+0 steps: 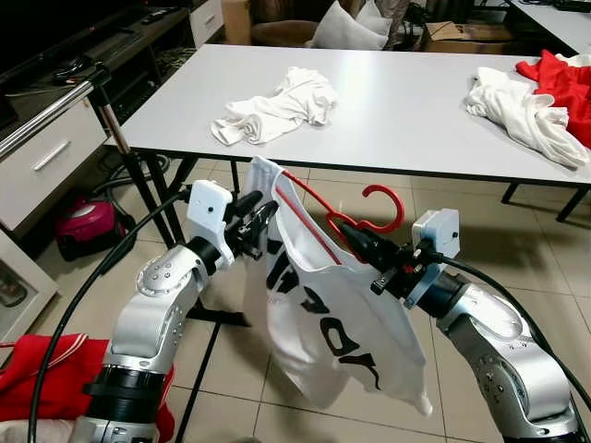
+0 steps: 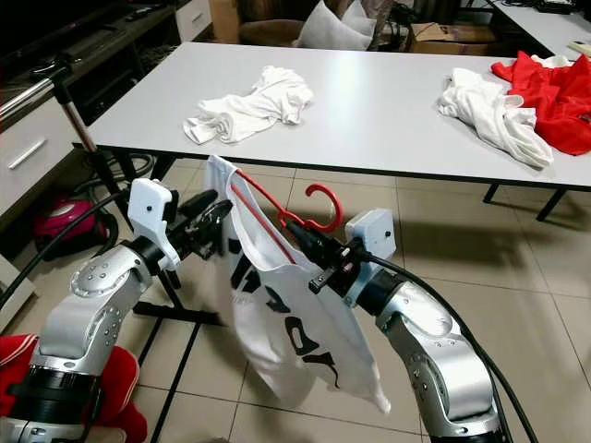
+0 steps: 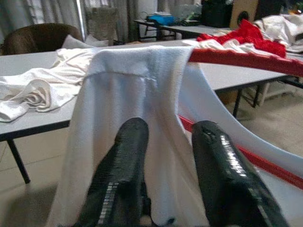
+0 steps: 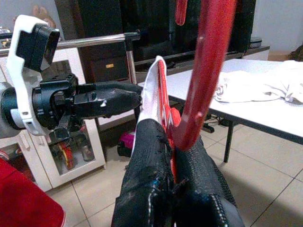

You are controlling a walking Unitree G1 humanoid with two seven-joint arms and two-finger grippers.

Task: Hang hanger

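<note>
hanger [image 1: 355, 210]: red plastic, held in the air at the middle of the left eye view, in front of the near edge of the white table [image 1: 416, 120]; its hook curls up and to the right of centre.
long axis: the bar slants from upper left, where its end pokes into the shirt's shoulder, down to lower right, where it meets the right gripper.
white T-shirt [image 1: 323, 323]: draped over the hanger, black lettering on the front, hanging below it toward the lower centre of the frame and clear of the tiled floor.
right gripper [image 1: 362, 242]: fingers closed tight on the hanger just below the hook; the right wrist view shows the red stem pinched between the two black fingers.
left gripper [image 1: 257, 221]: at centre left, touching the shirt's upper left shoulder; in the left wrist view the fingers stand somewhat apart with the cloth behind them, so it looks open, not holding the fabric.
which arm is nearer: the right one carries the hanger; the left is only open beside the cloth end.
clothes rail [image 1: 55, 106]: a chrome bar on a black stand at the upper left of the frame, well apart from the hook and on the side away from it.
judgement: hanging probably calls for carrying the hook left and up over that bar.
</note>
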